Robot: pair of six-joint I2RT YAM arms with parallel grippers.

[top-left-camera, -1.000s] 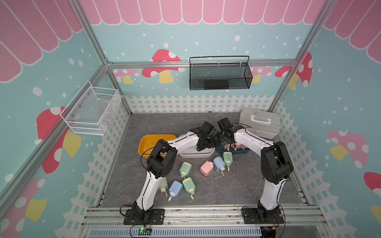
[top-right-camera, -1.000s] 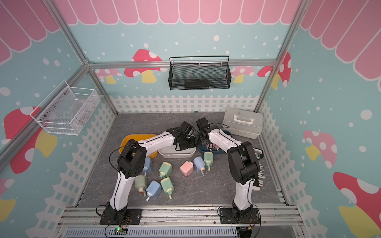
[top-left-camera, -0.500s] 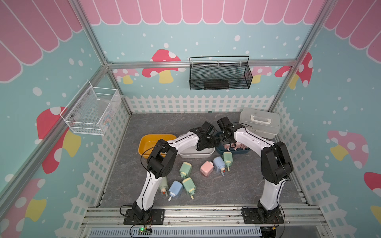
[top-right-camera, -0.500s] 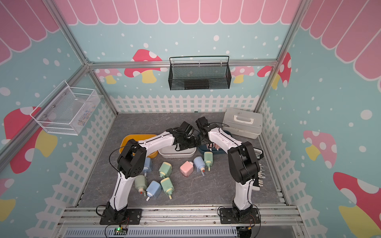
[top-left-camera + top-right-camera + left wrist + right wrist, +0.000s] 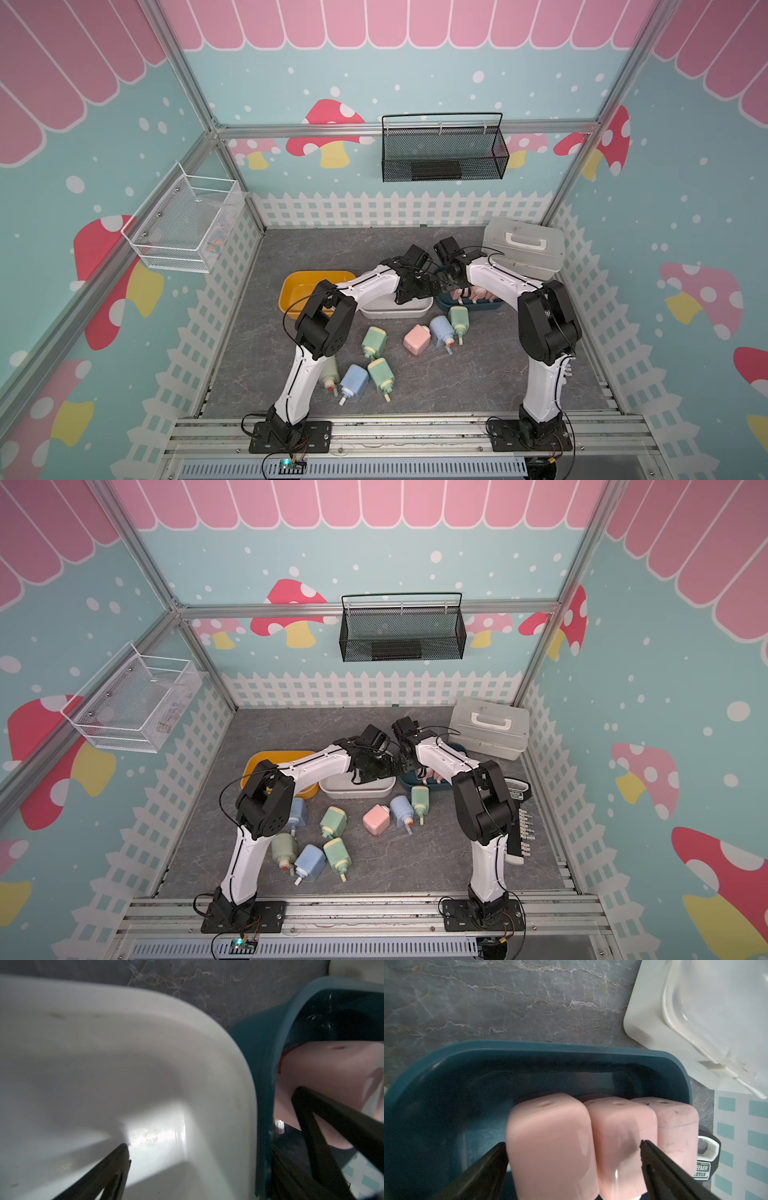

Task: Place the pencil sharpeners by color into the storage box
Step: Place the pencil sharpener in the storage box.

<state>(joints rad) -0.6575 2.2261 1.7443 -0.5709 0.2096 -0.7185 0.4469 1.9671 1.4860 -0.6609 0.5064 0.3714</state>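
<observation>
Sorting logic is pretty easy to read here. Three pink pencil sharpeners [image 5: 550, 1136] lie side by side in the dark teal bin [image 5: 529, 1049], touching each other, so that's clearly the pink pile. The right pincer [image 5: 573, 1142] hangs right over them with its jaws spread wide. One finger is outside the end sharpener, the other sits above the next two, and it's gripping nothing. It looks more like a drop-off pose than a grab, but that's a guess.

The left pincer [image 5: 212, 1118] is wide open and empty too. It straddles the spot where the white bin [image 5: 104, 1022] meets the teal one, with one finger down in the white bin and the other on the teal side near a pink sharpener. The part of the white bin the wrist view shows is bare. Same for the visible part of the yellow bin [image 5: 299, 286].

Plenty is loose on the desk [image 5: 457, 386]:
- a pink sharpener [image 5: 417, 338], a blue sharpener [image 5: 440, 328] and a green sharpener [image 5: 458, 318] bunched just in front of the bins
- a lone green one [image 5: 374, 340] near them
- a green-and-blue cluster [image 5: 368, 378] by the left arm, with one partly hidden behind it

What's in the way: both wrists are crowded almost together over the bins, so neither has much room to swing. A closed white lidded case [image 5: 523, 247] sits right behind the teal bin.
</observation>
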